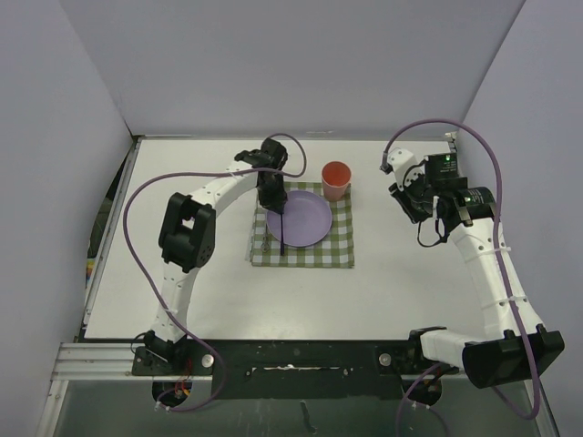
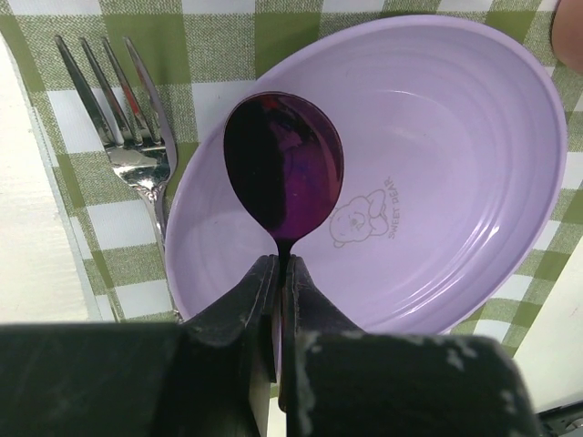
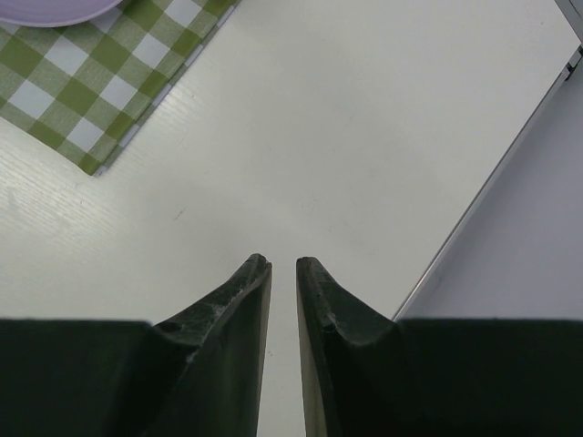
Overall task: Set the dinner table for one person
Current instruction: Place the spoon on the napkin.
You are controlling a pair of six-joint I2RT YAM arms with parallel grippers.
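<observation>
The dinner table (image 1: pixel 401 273) fills the floor of this walled-in booth, a broad white top with thin metal edging, and the place setting sits toward its far middle on a green-and-white checked cloth (image 1: pixel 337 250). A lilac plate (image 1: pixel 305 218) lies at the centre of that cloth. A red cup (image 1: pixel 336 180) stands upright just beyond the plate's far right rim, where a drinker's hand would find it. A fork (image 2: pixel 137 155) lies on the cloth just beside the plate's left edge, tines pointing away from the robot. The left gripper (image 2: pixel 281 273) hangs over the plate, clamped tight on the thin handle of a dark, shiny spoon (image 2: pixel 284 173). The spoon's bowl hovers over the left half of the plate; whether it touches I cannot tell. To my eye it is being set down on the plate, the last piece to go down. The right gripper (image 3: pixel 282 264) waits well off to the right over bare tabletop, its jaws parted by a slim gap and holding nothing, out of the way of the other arm.
</observation>
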